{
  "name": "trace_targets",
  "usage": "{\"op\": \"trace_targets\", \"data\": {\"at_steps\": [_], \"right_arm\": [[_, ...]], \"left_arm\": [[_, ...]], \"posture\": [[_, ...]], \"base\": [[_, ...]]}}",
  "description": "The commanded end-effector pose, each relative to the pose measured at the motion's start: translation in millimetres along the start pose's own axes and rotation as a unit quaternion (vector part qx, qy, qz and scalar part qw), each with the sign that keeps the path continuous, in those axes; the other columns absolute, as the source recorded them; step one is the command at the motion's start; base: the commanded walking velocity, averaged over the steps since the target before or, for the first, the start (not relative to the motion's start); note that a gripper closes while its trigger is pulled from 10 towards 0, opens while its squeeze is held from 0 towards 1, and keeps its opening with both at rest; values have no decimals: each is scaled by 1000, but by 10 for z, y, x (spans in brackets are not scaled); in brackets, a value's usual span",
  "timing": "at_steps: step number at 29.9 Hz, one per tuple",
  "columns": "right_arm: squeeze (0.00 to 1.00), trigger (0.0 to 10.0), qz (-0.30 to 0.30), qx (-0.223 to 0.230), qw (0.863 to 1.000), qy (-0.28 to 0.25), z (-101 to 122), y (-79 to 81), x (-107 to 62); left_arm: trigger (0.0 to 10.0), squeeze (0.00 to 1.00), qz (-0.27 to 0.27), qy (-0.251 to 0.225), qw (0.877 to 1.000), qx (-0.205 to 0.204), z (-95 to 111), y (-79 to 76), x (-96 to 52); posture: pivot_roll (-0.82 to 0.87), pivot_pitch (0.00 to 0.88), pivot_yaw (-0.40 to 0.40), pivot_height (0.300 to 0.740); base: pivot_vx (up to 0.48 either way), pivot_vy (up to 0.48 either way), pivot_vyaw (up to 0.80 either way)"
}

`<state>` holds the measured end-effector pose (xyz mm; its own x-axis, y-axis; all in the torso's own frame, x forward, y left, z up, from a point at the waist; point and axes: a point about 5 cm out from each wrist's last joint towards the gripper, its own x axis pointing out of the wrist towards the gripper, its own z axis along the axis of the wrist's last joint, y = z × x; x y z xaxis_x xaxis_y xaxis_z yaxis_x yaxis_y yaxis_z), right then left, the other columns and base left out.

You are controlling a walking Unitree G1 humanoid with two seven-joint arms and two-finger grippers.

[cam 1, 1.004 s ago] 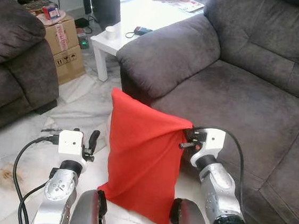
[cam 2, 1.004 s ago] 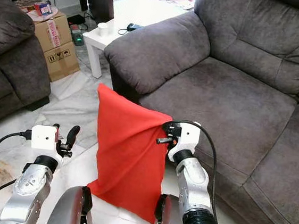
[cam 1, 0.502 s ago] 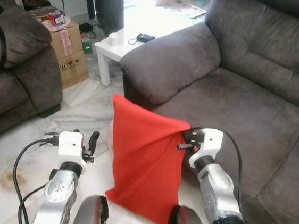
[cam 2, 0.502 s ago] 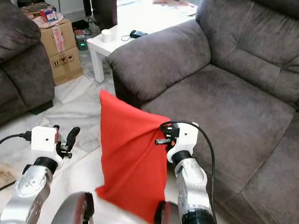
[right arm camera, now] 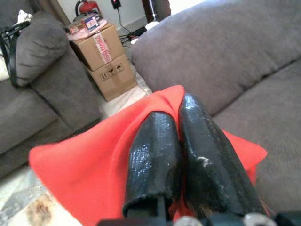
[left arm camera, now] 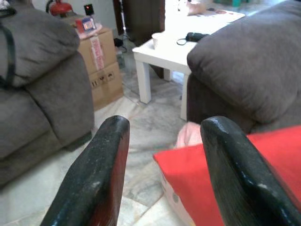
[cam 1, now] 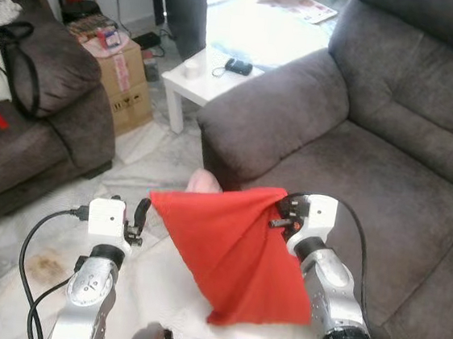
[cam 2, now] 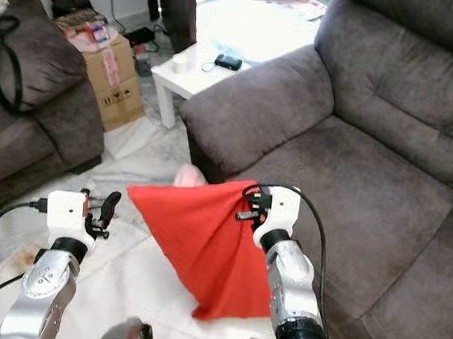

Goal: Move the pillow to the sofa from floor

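Note:
The red pillow (cam 1: 234, 251) hangs off the floor in front of me, swung out flat and tilted, just before the grey sofa (cam 1: 390, 154). My right gripper (right arm camera: 176, 117) is shut on the pillow's upper corner, its black fingers (right arm camera: 155, 155) pinching the red cloth (right arm camera: 84, 169). My left gripper (left arm camera: 162, 141) stands open to the pillow's left, apart from it, with the pillow's edge (left arm camera: 221, 174) showing between its fingers. In the right eye view the left gripper (cam 2: 108, 204) sits low over the marble floor.
A second grey sofa (cam 1: 29, 116) with a black-strapped bag stands at the left. A cardboard box (cam 1: 127, 78) and a white side table (cam 1: 221, 64) are behind, between the sofas. A pale pink thing (cam 1: 203, 182) lies on the floor behind the pillow.
The pillow has swung up from hanging upright to a flat tilt, still held by my right gripper. The camera has tipped, showing more of the left sofa. The left arm has risen.

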<state>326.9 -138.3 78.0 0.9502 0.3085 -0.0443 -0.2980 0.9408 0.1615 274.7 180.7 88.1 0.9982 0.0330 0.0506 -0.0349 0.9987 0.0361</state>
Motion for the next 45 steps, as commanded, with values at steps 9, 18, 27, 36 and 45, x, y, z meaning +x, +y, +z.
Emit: {"op": "trace_targets", "data": {"at_steps": [9, 18, 27, 36, 45], "right_arm": [[0, 10000, 13, -11, 997, -82, 361, 52, 96], [0, 10000, 40, -18, 995, -87, 421, 48, 110], [0, 10000, 112, -51, 991, -58, 416, 36, 48], [0, 10000, 246, -89, 965, -6, 339, 113, -90], [0, 10000, 393, -107, 911, 65, 236, 161, -326]], "left_arm": [[10000, 0, 0, 7, 1000, -1, -21, 33, -15], [10000, 0, -16, 12, 1000, -2, -6, 53, -38], [10000, 0, -90, 18, 996, -3, 83, 23, -128], [10000, 0, -227, 55, 972, -1, 179, -14, -349], [10000, 0, -361, 173, 916, 11, 104, 87, -776]], "posture": [[55, 79, -9, 740], [63, 63, -8, 740], [65, 39, -8, 740], [73, 4, -9, 740], [84, 0, -17, 740]], "base": [[0, 0, 0], [0, 0, 0], [0, 0, 0], [0, 0, 0], [0, 0, 0]]}}
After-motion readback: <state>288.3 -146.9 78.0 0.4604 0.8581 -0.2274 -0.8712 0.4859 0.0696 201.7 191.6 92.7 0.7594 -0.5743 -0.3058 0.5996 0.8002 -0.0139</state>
